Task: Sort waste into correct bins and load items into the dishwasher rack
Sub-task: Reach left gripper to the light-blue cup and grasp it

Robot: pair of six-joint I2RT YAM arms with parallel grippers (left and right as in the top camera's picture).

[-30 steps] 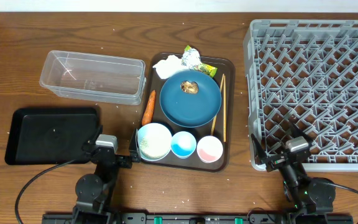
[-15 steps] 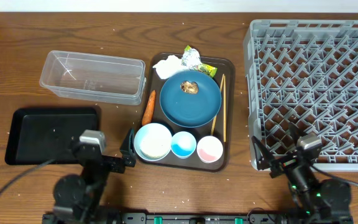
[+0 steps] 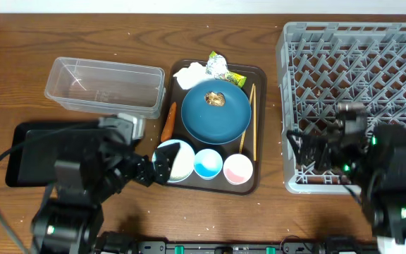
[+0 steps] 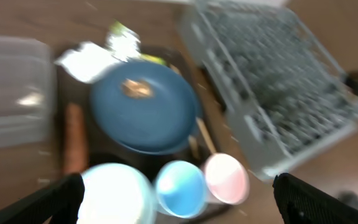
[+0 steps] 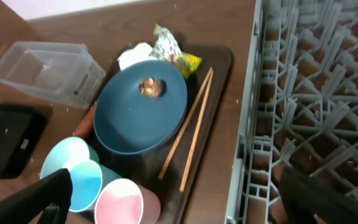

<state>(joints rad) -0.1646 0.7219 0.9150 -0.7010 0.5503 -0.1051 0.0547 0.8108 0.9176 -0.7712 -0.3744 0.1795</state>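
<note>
- Overhead: left gripper [image 3: 154, 168] gapes wide, empty, at the pale white bowl's [image 3: 177, 158] 9 o'clock rim.
- Over the rack's [image 3: 282, 70] 9 o'clock edge, right gripper [image 3: 307, 148] likewise spread, empty.
- Right wrist shows chopsticks [image 5: 186, 124] sharply; left wrist blurs them.

Both arms are up from the near edge: left gripper [image 3: 157, 168] now beside the white bowl [image 3: 183, 161], right gripper [image 3: 305, 152] seemingly over the rack [image 3: 358, 70] corner.

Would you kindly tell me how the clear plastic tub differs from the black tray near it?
The clear plastic tub is see-through, while the black tray is opaque. The tub has tall walls; the tray is shallow. The tub sits farther back on the table, the tray nearer the front edge. Both are rectangular and of similar footprint.
</note>
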